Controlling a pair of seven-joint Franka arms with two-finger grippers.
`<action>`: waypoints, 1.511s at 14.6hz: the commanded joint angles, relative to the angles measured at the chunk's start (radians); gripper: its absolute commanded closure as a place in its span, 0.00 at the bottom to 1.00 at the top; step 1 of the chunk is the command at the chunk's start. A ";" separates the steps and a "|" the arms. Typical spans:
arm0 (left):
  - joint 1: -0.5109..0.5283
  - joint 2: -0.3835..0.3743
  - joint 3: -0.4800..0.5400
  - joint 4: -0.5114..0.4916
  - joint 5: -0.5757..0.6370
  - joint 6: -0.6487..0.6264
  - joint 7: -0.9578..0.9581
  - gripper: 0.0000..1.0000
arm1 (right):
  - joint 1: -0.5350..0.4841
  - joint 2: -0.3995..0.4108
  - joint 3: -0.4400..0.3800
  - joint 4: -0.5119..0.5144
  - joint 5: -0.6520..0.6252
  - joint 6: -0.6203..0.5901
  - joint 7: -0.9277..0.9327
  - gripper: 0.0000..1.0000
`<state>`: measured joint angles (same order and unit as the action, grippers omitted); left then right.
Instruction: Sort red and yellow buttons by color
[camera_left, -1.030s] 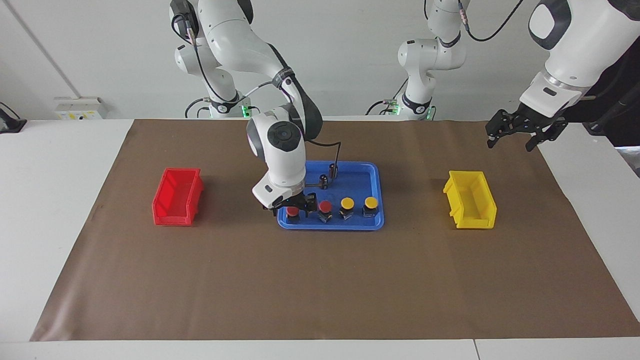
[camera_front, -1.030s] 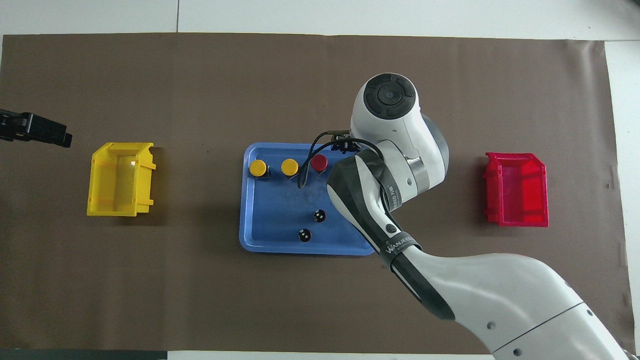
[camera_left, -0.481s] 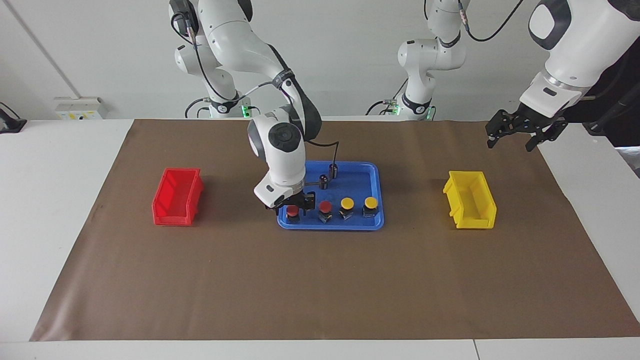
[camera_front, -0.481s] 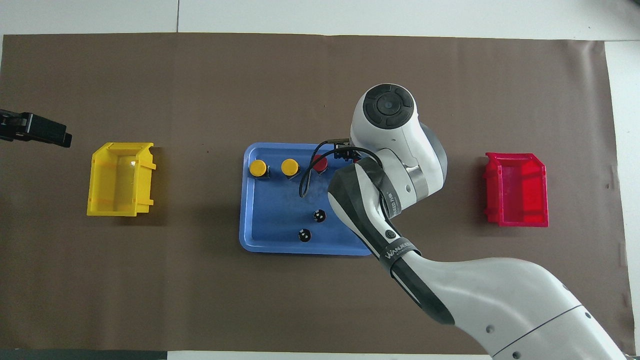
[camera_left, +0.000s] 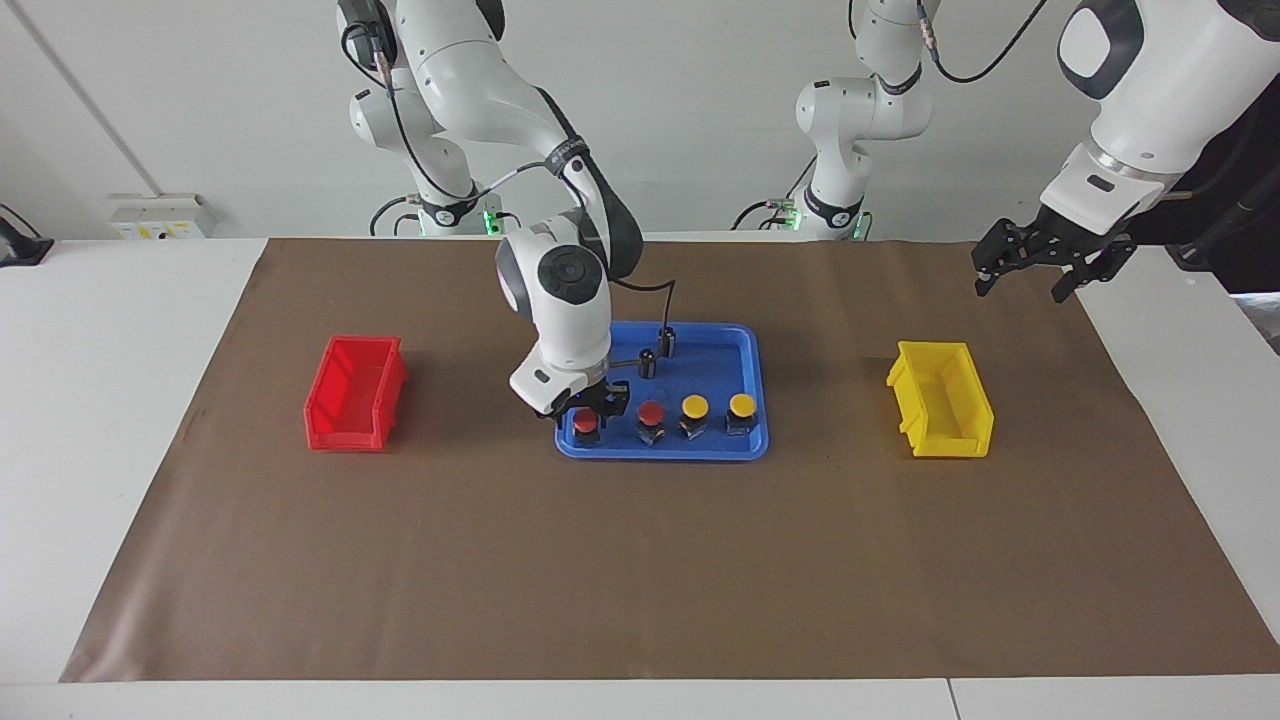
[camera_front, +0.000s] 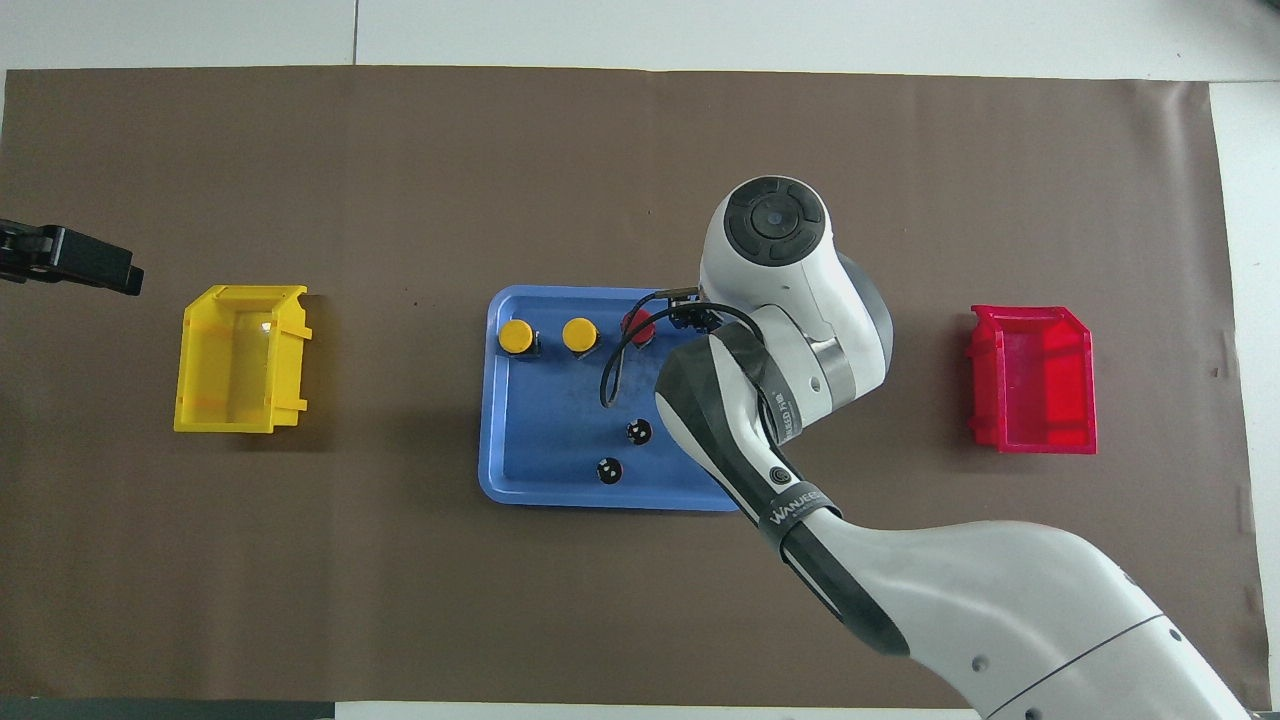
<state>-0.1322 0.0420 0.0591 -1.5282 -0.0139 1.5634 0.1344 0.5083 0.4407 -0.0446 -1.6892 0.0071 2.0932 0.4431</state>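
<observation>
Four buttons stand in a row on the blue tray, along its edge farthest from the robots. The two yellow ones are toward the left arm's end. A red one stands beside them. The other red button is at the row's end and rests on the tray. My right gripper is low over it, open, with one finger on each side of the cap. In the overhead view the arm hides that button. My left gripper waits open in the air over the mat's corner near the yellow bin.
A red bin stands toward the right arm's end of the brown mat. A yellow bin stands toward the left arm's end. Two small dark cylinders stand in the tray nearer the robots.
The right arm's wrist has shifted a little toward the robots while its gripper stays at the end red button. The buttons and the left arm have not moved.
</observation>
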 joint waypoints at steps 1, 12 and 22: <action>0.013 -0.020 -0.005 -0.020 -0.015 -0.006 -0.004 0.00 | -0.001 -0.031 0.008 -0.043 -0.009 0.021 -0.012 0.50; -0.016 -0.039 -0.021 -0.102 -0.023 0.089 -0.083 0.00 | -0.261 -0.291 0.006 -0.001 0.017 -0.310 -0.324 0.87; -0.360 0.131 -0.048 -0.343 -0.023 0.582 -0.545 0.05 | -0.569 -0.484 0.002 -0.455 -0.003 -0.090 -0.651 0.87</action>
<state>-0.4666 0.1522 -0.0054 -1.8694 -0.0264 2.0970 -0.3799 -0.0199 0.0390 -0.0578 -2.0043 0.0102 1.9059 -0.1438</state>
